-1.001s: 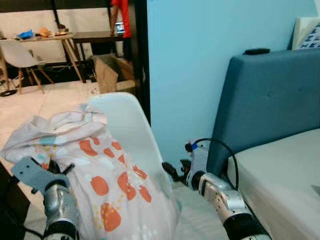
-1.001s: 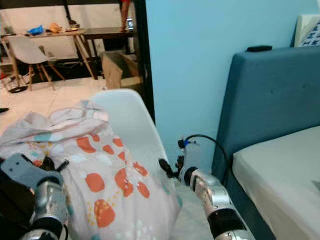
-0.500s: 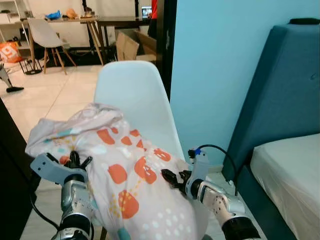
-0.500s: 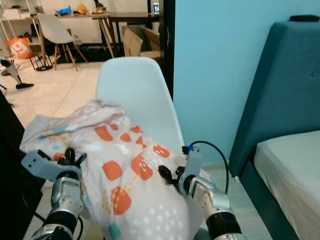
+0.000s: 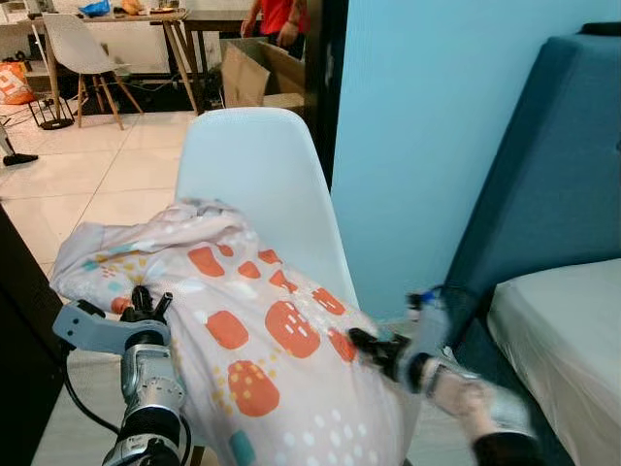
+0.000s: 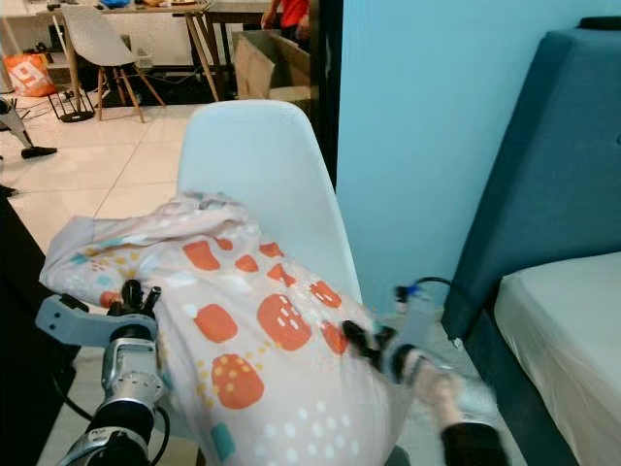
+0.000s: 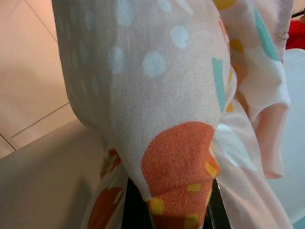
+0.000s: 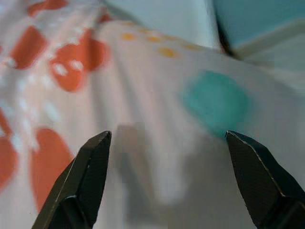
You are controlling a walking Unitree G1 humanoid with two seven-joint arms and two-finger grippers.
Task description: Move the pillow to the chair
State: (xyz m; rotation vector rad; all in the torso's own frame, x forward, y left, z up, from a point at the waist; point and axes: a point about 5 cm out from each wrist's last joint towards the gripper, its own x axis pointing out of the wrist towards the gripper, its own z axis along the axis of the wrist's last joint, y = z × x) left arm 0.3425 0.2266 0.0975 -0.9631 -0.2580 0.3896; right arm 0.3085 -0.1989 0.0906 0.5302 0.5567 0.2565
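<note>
The pillow (image 5: 262, 340) lies on the chair (image 5: 257, 165). My left gripper (image 5: 146, 303) pinches its edge; my right gripper (image 8: 167, 176), jaws wide, holds nothing. Next, I'd judge: draw back right.

Left gripper (image 5: 147, 303) at lower left, fingers pressed into pillow (image 5: 243, 340) fabric. Pillow: white, orange and teal spots, draped between both grippers, lying against white chair (image 5: 257, 184) beyond them. Right gripper (image 5: 367, 347) blurred, touching pillow's opposite edge. Blue headboard (image 5: 543, 165) and mattress (image 5: 568, 340) just outboard of right gripper. Pale blue wall (image 5: 417, 116) behind chair.
</note>
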